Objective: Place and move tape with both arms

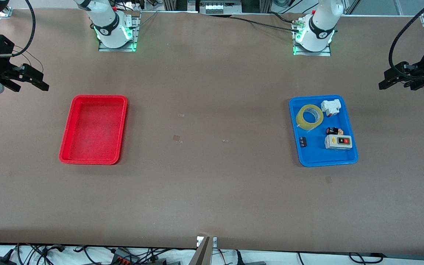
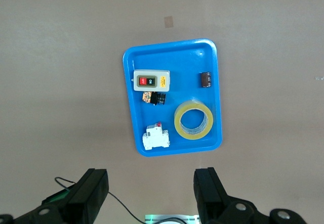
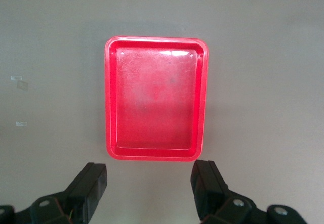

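The tape lay flat in the blue tray, in the corner of the tray farthest from the front camera and nearest the middle of the table. Nothing held it. Just beside the tape in the blue tray, toward the left arm's end of the table, stood a small white breaker. Nearer to the front camera than the tape sat a little black and red part, and nearer still a grey switch box with a red and a black button. A small dark block lay in the blue tray beside the switch box, close to the wall of the tray that faces the middle of the table.

The left gripper hung in the air over the bare table at the left arm's end, clear of the blue tray, its fingers spread wide with nothing between them. That arm waited.

The red tray lay well apart from the blue tray, toward the right arm's end of the table. The right gripper hung over the table past the red tray at that end, its fingers likewise spread wide and holding nothing. That arm waited too.
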